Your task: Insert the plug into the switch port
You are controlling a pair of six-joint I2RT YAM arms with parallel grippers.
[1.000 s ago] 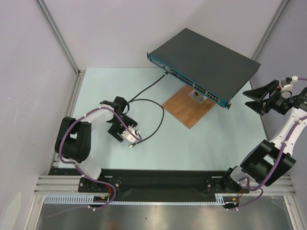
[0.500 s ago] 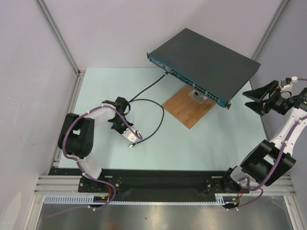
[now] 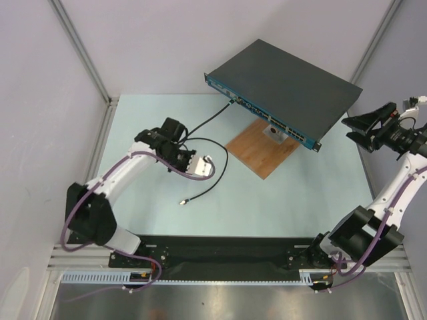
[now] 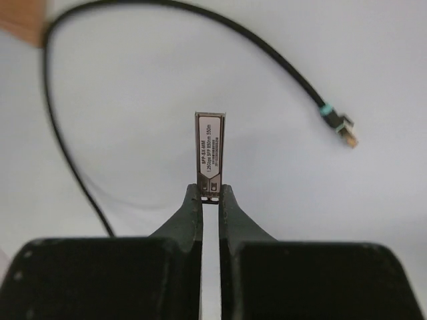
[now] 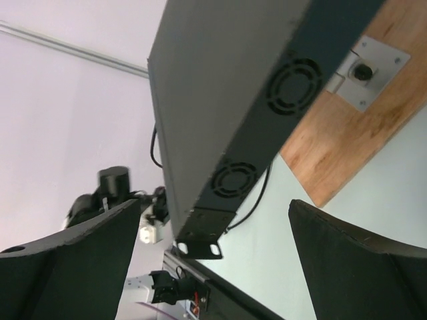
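your left gripper (image 4: 211, 200) pinches the sfp plug (image 4: 211, 150) by 1 end, well short of the switch (image 3: 287, 83); right gripper (image 3: 352, 132) gapes wide, empty. square the plug to a blue-face port before pushing.

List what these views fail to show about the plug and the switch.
Top view: which ports on the switch are free; they are too small.
Right wrist view: the switch's port face; only its vented side shows.
Left wrist view: the plug's lower end; the left claw covers it.
Top view: the plug itself; too small.
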